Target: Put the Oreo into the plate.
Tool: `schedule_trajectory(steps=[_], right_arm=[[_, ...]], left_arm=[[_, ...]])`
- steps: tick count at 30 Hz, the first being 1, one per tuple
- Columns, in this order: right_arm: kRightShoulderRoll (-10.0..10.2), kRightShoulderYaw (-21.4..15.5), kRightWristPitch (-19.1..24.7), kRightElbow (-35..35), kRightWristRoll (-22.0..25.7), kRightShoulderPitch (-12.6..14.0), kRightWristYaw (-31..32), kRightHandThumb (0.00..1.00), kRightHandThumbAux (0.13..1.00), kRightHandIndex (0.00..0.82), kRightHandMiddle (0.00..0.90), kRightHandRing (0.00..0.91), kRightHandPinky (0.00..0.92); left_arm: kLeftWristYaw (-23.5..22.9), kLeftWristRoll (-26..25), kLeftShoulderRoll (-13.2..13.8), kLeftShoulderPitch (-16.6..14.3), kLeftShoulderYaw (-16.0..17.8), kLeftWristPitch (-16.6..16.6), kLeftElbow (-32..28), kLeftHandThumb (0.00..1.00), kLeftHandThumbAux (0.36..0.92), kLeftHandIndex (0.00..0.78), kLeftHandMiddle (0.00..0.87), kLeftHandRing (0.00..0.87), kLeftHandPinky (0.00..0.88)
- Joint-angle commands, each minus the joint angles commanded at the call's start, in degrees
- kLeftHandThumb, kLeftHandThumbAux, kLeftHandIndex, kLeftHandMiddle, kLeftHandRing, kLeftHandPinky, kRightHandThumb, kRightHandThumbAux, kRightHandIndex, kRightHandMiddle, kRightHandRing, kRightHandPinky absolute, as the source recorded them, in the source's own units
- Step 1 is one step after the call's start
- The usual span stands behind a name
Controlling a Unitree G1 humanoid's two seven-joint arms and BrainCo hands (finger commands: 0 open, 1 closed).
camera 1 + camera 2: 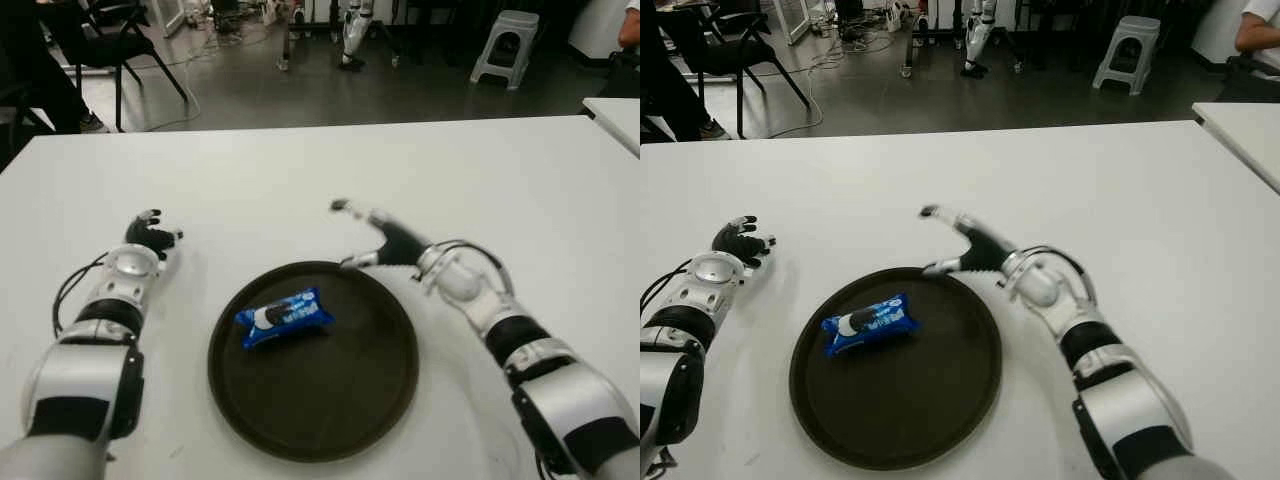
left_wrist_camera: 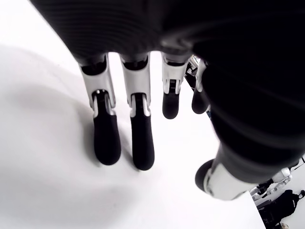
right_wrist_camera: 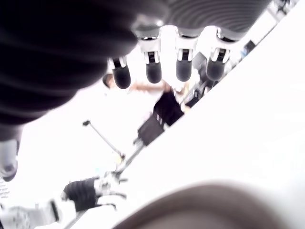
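Task apparently complete: the Oreo (image 1: 285,316) lies inside the dark plate (image 1: 375,400), the right hand (image 1: 385,240) hovers open and empty above its far rim, and the left hand (image 1: 152,236), open-fingered, sits left of it.

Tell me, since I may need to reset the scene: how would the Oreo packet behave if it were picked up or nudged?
The Oreo packet looks like a small glossy wrapper, so probably light and a bit slippery. It lies flat on the plate, so it should slide, not roll. The biscuits inside could crack if squeezed. The right robot hand is open beside the rim.
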Motion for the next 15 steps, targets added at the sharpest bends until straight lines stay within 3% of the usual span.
schedule_trajectory(steps=[5,10,15], right_arm=[[-1.7,0.0,-2.1,-1.7,-4.6,0.2,-11.7,0.0,0.485,0.0,0.0,0.0,0.0],[-2.4,-1.4,-7.6,-0.7,-7.6,-0.7,-25.3,0.0,0.497,0.0,0.0,0.0,0.0],[-2.2,-1.2,-8.6,0.6,-10.7,-2.0,-35.4,0.0,0.507,0.0,0.0,0.0,0.0]], left_arm=[[-0.3,-0.3,0.0,0.0,0.3,0.0,0.0,0.174,0.778,0.078,0.119,0.149,0.169],[0.0,0.1,0.1,0.1,0.1,-0.2,0.1,0.144,0.778,0.087,0.118,0.15,0.166],[-0.2,0.6,0.2,-0.1,-0.6,-0.1,0.0,0.115,0.777,0.072,0.111,0.141,0.143]])
